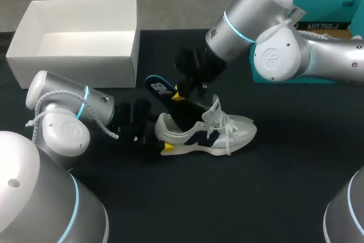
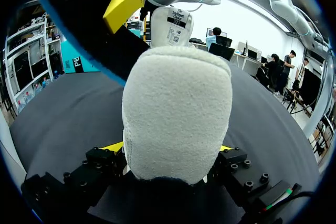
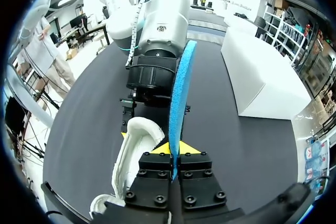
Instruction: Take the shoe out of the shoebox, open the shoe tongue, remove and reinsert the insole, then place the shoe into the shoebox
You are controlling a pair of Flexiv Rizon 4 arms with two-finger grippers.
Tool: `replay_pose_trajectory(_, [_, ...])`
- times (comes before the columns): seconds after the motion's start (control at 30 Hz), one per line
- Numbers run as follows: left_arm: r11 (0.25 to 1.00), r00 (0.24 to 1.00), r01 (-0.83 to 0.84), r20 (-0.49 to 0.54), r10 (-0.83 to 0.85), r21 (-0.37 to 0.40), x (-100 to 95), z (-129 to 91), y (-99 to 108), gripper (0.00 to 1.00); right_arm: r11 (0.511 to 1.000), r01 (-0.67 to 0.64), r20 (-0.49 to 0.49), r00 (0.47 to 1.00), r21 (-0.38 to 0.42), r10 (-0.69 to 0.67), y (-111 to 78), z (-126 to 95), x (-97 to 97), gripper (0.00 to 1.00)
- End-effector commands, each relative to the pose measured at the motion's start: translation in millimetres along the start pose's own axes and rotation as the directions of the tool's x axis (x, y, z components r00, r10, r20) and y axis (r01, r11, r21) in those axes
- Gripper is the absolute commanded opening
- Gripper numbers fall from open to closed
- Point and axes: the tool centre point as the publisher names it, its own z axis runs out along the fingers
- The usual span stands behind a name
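A white shoe with navy trim [image 1: 227, 132] lies on the black table, toe to the right, tongue pulled up. My left gripper [image 1: 163, 135] is shut on its heel; in the left wrist view the fuzzy heel [image 2: 178, 114] fills the gap between the left gripper's [image 2: 170, 153] yellow tips. My right gripper [image 1: 179, 95] is shut on the black and blue insole [image 1: 159, 87], which slants from above the heel down into the shoe opening. In the right wrist view the insole's blue edge [image 3: 181, 93] stands upright in the right gripper [image 3: 175, 148], beside the shoe collar [image 3: 131, 150].
The open white shoebox [image 1: 74, 61] stands at the back left, also seen as a white block [image 3: 262, 77]. A teal box [image 1: 330, 15] sits at the back right behind my right arm. Bare black table lies in front of the shoe.
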Motion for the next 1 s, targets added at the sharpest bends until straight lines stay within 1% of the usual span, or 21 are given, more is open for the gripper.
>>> replay_pose_trajectory(0.03, [1.0, 1.0, -0.001, 0.0, 0.001, 0.001, 0.4, 2, 2, 0.0, 0.998, -0.051, 0.01, 0.999, -0.044, 0.052, 2.1, -13, 2.3, 0.0])
replay_pose_trajectory(0.07, [1.0, 1.0, -0.001, 0.0, 0.001, 0.001, 0.4, 2, 2, 0.0, 0.997, -0.047, 0.019, 0.999, -0.054, 0.048, 4.7, -18, 2.1, 0.0])
replay_pose_trajectory(0.1, [1.0, 1.0, -0.001, 0.0, 0.001, 0.001, 0.4, 2, 2, 0.0, 0.994, -0.086, 0.012, 0.996, -0.073, 0.087, 7.0, -23, 1.9, 0.0])
replay_pose_trajectory(0.13, [1.0, 1.0, -0.001, 0.0, 0.001, 0.001, 0.4, 2, 2, 0.0, 0.994, -0.081, 0.016, 0.996, -0.068, 0.082, 8.2, -28, 1.8, 0.0])
replay_pose_trajectory(0.17, [1.0, 1.0, -0.001, 0.0, 0.001, 0.001, 0.4, 2, 2, 0.0, 0.99, -0.101, 0.012, 0.995, -0.096, 0.103, 10.5, -32, 2.2, 0.0])
replay_pose_trajectory(0.2, [1.0, 1.0, -0.001, 0.0, 0.001, 0.001, 0.4, 2, 2, 0.0, 0.986, -0.136, -0.003, 0.991, -0.099, 0.136, 10.7, -35, 2.3, 0.0])
replay_pose_trajectory(0.23, [1.0, 1.0, -0.001, 0.0, 0.001, 0.001, 0.4, 2, 2, 0.0, 0.988, -0.117, 0.008, 0.993, -0.104, 0.118, 12.8, -40, 2.3, 0.0])
replay_pose_trajectory(0.27, [1.0, 1.0, -0.001, 0.0, 0.001, 0.001, 0.4, 2, 2, 0.0, 0.98, -0.145, 0.003, 0.989, -0.14, 0.146, 14.7, -45, 2.7, 0.0])
replay_pose_trajectory(0.3, [1.0, 1.0, -0.001, 0.0, 0.001, 0.001, 0.4, 2, 2, 0.0, 0.978, -0.16, -0.008, 0.987, -0.136, 0.16, 15.3, -49, 2.2, 0.0])
replay_pose_trajectory(0.33, [1.0, 1.0, -0.001, 0.0, 0.001, 0.001, 0.4, 2, 2, 0.0, 0.975, -0.153, 0.002, 0.988, -0.164, 0.155, 17.8, -54, 1.8, 0.0])
replay_pose_trajectory(0.37, [1.0, 1.0, -0.001, 0.0, 0.001, 0.001, 0.4, 2, 2, 0.0, 0.968, -0.172, 0.0, 0.985, -0.181, 0.175, 19.0, -60, 1.4, 0.0])
replay_pose_trajectory(0.4, [1.0, 1.0, -0.001, 0.0, 0.001, 0.001, 0.4, 2, 2, 0.0, 0.968, -0.176, -0.006, 0.984, -0.181, 0.178, 20.1, -64, 0.8, 0.0])
replay_pose_trajectory(0.43, [1.0, 1.0, -0.001, 0.0, 0.001, 0.001, 0.4, 2, 2, 0.0, 0.961, -0.177, -0.002, 0.984, -0.213, 0.181, 22.2, -69, 0.2, 0.0])
replay_pose_trajectory(0.5, [1.0, 1.0, -0.001, 0.0, 0.001, 0.001, 0.4, 2, 2, 0.0, 0.955, -0.173, 0.007, 0.984, -0.241, 0.18, 25.5, -78, -0.7, 0.0])
replay_pose_trajectory(0.7, [1.0, 1.0, -0.001, 0.0, 0.001, 0.001, 0.4, 2, 2, 0.0, 0.951, -0.151, 0.018, 0.987, -0.27, 0.162, 39.2, -104, -4.7, 0.0])
replay_pose_trajectory(0.8, [1.0, 1.0, -0.001, 0.0, 0.001, 0.001, 0.4, 2, 2, 0.0, 0.955, -0.143, 0.008, 0.989, -0.26, 0.15, 47.1, -113, -8.1, 0.0])
replay_pose_trajectory(0.83, [1.0, 1.0, -0.001, 0.0, 0.001, 0.001, 0.4, 2, 2, 0.0, 0.954, -0.136, 0.021, 0.989, -0.267, 0.147, 49.3, -116, -9.6, 0.0])
replay_pose_trajectory(0.87, [1.0, 1.0, -0.001, 0.0, 0.001, 0.001, 0.4, 2, 2, 0.0, 0.96, -0.116, 0.038, 0.991, -0.256, 0.13, 52.5, -119, -10.9, 0.0])
replay_pose_trajectory(1.0, [1.0, 1.0, -0.001, 0.0, 0.001, 0.001, 0.4, 2, 2, 0.0, 0.96, -0.116, 0.038, 0.991, -0.256, 0.13, 52.5, -119, -10.9, 0.0])
